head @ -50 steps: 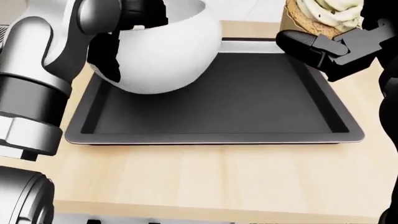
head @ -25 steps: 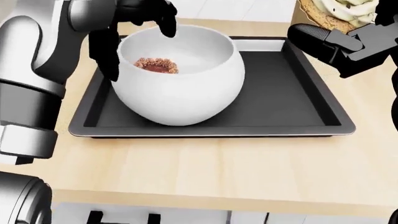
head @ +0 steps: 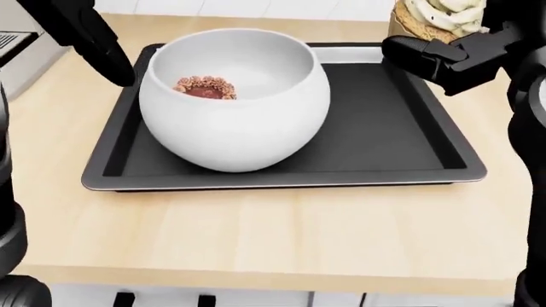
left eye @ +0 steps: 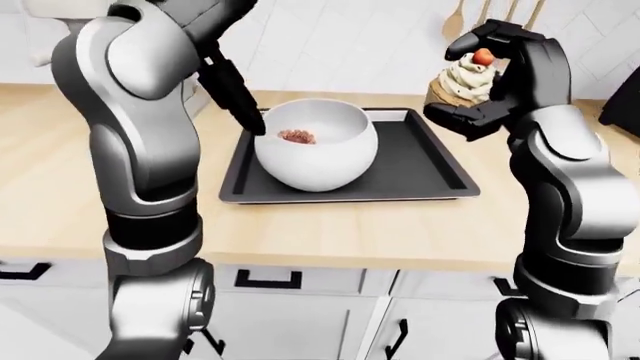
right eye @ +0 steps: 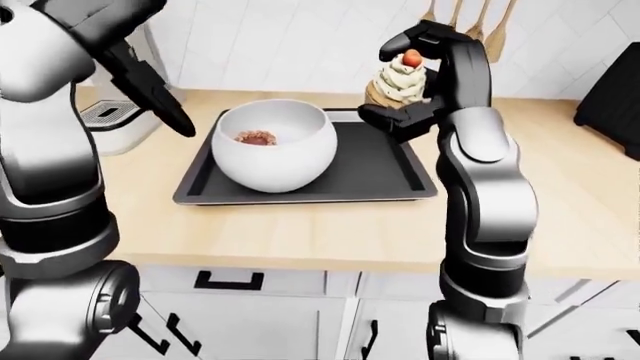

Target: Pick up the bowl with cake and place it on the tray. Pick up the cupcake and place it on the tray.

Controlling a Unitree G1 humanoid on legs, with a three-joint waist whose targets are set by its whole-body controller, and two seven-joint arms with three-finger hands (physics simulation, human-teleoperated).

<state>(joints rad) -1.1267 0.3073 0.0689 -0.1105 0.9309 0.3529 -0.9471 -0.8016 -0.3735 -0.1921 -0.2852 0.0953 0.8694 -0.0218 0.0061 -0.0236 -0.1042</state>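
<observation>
A round white bowl (head: pixel 235 96) with a small brown cake (head: pixel 205 87) inside stands on the left part of the black tray (head: pixel 409 144). My left hand (head: pixel 89 38) is open and apart from the bowl, up at the tray's left edge. My right hand (right eye: pixel 425 82) is shut on a cupcake (right eye: pixel 397 81) with cream swirl and a red cherry, held in the air above the tray's right far corner; it also shows in the left-eye view (left eye: pixel 462 79).
The tray lies on a light wooden counter (head: pixel 281 236). A grey appliance (right eye: pixel 115 124) stands at the counter's left. Wooden utensils (right eye: pixel 470 19) hang on the tiled wall. A dark object (right eye: pixel 612 90) is at the right edge.
The bowl came down onto the tray. My left hand let go of it and moved up and left, fingers open. The right hand keeps holding the cupcake.
</observation>
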